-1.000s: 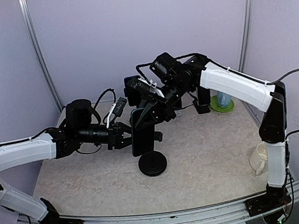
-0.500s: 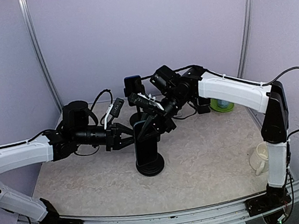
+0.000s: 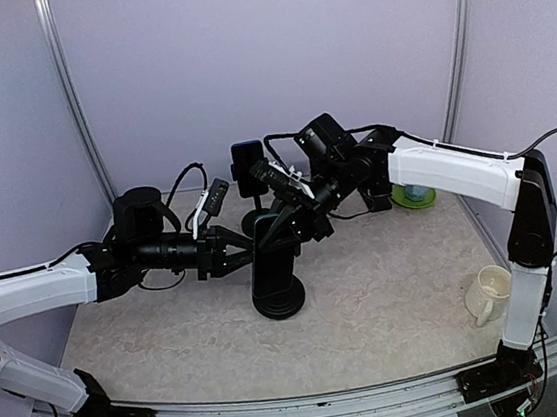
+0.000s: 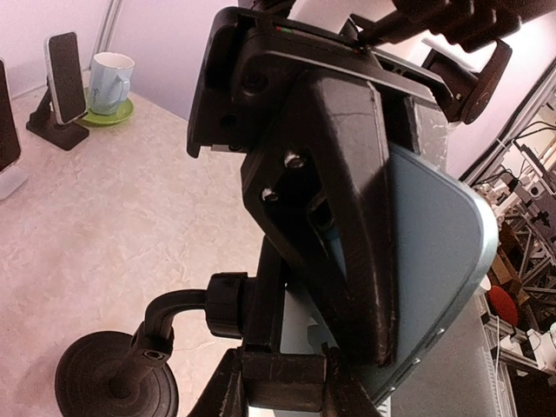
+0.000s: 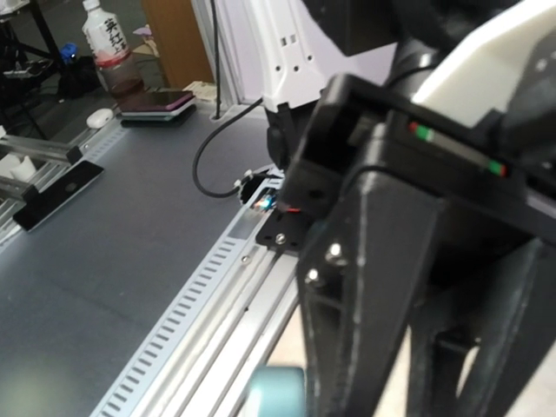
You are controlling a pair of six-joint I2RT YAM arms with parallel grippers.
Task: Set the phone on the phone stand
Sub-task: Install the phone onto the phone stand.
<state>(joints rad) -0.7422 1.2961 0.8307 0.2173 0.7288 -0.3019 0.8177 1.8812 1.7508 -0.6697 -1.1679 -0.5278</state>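
Currently my left gripper (image 3: 243,250) clamps the holder of the black round-based phone stand (image 3: 279,304); my right gripper (image 3: 295,225) holds the pale-blue phone upright.

Two robot arms are in view: the left arm (image 3: 36,291) and the right arm (image 3: 455,170). There are three phones: a light blue phone (image 4: 434,261) at the middle, a dark phone (image 3: 247,167) at the back, and a third phone (image 4: 65,65) near the coaster. There are three phone stands: the round-based stand (image 3: 279,304) in the centre, the back stand (image 3: 256,206), and a low black stand (image 4: 48,130) (from above it is mostly hidden by the right arm). There are two mugs: a blue-and-white mug (image 3: 415,189) and a cream mug (image 3: 488,293). There is one green coaster (image 3: 415,201), one table (image 3: 388,287), and one bottle (image 5: 102,39) beyond the rail.
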